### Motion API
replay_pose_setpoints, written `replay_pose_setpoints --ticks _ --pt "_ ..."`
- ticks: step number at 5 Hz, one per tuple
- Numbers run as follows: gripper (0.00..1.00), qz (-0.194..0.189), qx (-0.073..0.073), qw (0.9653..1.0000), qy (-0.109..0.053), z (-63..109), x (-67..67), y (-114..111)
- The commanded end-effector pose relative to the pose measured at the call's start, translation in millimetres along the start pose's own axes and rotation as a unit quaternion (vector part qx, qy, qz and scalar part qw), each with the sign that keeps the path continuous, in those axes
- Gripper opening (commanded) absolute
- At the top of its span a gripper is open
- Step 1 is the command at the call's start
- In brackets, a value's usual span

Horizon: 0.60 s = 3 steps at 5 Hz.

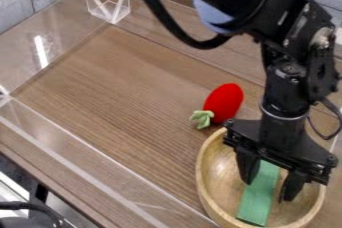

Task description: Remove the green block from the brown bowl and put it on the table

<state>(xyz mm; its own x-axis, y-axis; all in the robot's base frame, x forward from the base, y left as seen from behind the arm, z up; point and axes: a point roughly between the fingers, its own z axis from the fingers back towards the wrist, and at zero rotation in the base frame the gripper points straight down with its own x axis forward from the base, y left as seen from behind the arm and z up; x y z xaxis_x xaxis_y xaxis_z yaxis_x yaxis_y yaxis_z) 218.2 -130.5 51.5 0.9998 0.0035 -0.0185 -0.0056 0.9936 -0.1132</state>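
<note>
Your fingers (270, 172) are straddling the green block (258, 196) at the bowl's (211, 194) centre; you can't tell whether they're gripping. The strawberry (218, 104) is lying toward eleven o'clock.
</note>
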Motion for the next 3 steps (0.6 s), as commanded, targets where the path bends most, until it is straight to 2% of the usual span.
replay_pose_setpoints --ticks 1,3 --pt "0.00 -0.031 -0.007 0.9990 -0.030 27.7 0.5 -9" --pt "0.00 -0.019 0.017 0.9970 -0.074 66.4 8.7 18"
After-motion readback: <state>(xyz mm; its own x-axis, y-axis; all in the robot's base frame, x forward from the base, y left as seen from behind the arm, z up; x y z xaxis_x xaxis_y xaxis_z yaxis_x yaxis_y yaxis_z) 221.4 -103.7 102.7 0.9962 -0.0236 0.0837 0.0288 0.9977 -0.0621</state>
